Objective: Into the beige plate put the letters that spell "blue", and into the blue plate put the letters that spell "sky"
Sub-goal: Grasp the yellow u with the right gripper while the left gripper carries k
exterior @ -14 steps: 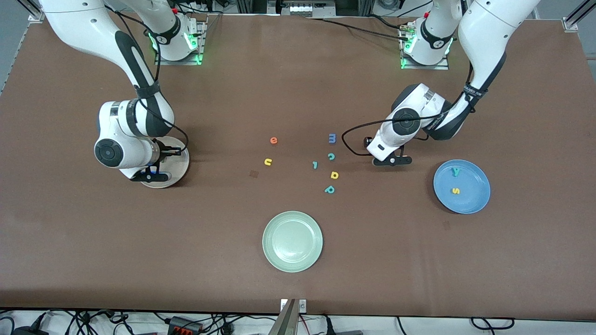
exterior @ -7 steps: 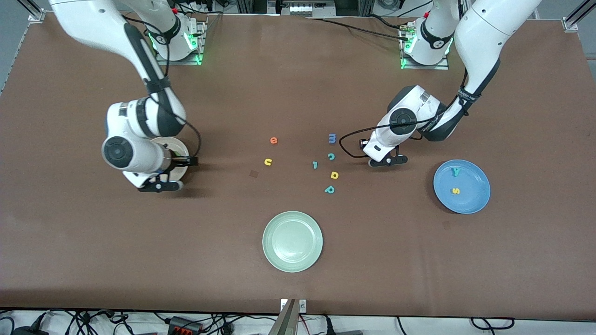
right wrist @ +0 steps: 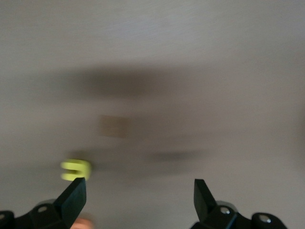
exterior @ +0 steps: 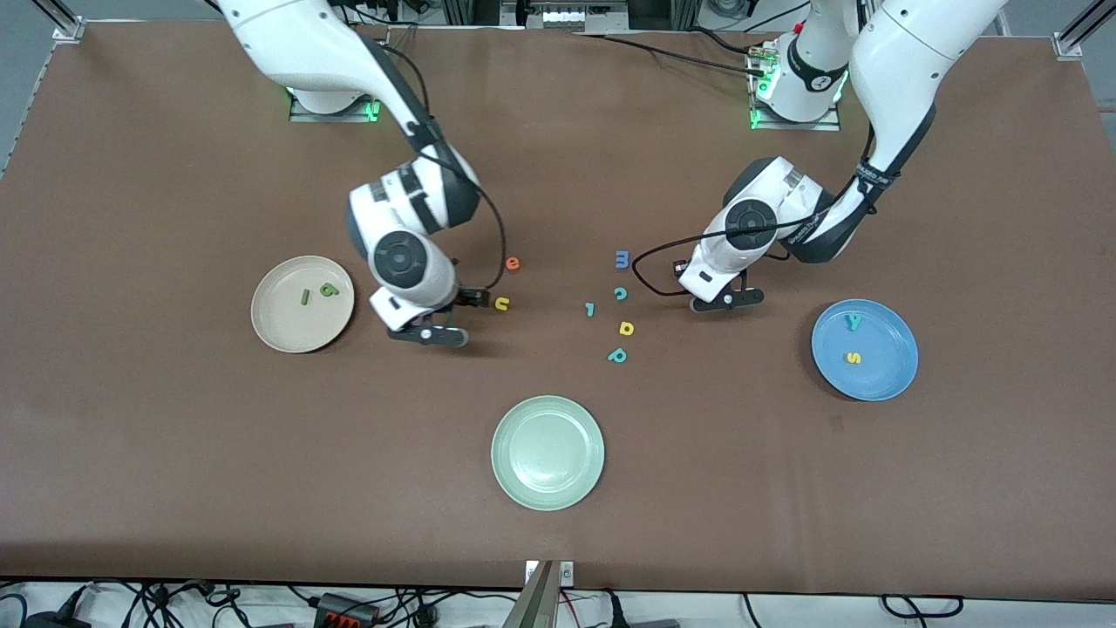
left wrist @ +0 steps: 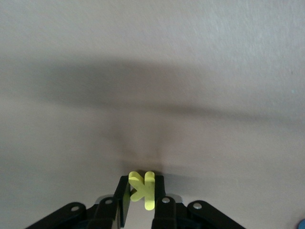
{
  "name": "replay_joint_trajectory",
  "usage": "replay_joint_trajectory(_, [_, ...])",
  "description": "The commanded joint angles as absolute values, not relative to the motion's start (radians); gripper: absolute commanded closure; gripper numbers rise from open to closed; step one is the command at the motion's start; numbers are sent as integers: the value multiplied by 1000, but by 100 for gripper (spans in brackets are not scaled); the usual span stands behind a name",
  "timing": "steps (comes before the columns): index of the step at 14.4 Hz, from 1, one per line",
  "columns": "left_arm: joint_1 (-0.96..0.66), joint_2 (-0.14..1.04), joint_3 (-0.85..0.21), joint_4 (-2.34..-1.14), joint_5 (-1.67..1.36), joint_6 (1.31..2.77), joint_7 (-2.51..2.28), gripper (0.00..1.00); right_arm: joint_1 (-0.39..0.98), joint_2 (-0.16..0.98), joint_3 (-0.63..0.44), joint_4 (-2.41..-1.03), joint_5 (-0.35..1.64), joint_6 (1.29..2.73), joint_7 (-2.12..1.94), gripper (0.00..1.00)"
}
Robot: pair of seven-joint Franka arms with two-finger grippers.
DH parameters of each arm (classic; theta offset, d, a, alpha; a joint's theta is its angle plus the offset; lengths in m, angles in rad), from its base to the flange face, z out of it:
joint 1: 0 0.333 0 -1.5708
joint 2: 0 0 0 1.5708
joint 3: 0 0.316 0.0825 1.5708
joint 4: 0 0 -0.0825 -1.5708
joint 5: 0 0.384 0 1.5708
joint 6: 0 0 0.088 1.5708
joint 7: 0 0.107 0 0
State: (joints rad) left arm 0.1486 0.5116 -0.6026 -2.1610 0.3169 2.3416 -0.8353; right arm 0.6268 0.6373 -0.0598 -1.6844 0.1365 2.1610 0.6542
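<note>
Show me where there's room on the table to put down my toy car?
The widest bare patches are on either side of the pale green plate, along the table edge nearest the front camera. There is more bare cloth between the two robot bases. It is crowded in the middle, around the loose letters m, c, a and p.

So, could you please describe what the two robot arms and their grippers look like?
Both arms are glossy white with black joint sections and round dark grey caps at the wrists. A thin black cable loops along each forearm. The left gripper and right gripper are black, with two flat fingers. Green lights glow at both bases.
</note>
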Motion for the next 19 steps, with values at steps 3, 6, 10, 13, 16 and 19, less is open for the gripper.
replay_joint_trajectory(3, [293, 466, -597, -2001, 342, 2102, -554, 92, 692, 719, -69, -1620, 209, 2266, 784, 4])
replay_joint_trajectory(6, [366, 474, -563, -1964, 455, 2080, -405, 90, 701, 735, -69, -1626, 209, 2281, 798, 20])
replay_joint_trajectory(10, [448, 563, -557, -1901, 600, 2104, -345, 78, 704, 735, -67, -1641, 210, 2278, 822, 38])
replay_joint_trajectory(13, [465, 581, -558, -1882, 600, 2108, -333, 1, 703, 735, -69, -1646, 210, 2276, 821, 41])
replay_joint_trajectory(16, [468, 571, -566, -1861, 600, 2097, -331, 0, 704, 741, -67, -1646, 209, 2279, 821, 43])
replay_joint_trajectory(19, [468, 534, -577, -1821, 595, 2082, -287, 0, 704, 741, -67, -1646, 209, 2275, 810, 56])
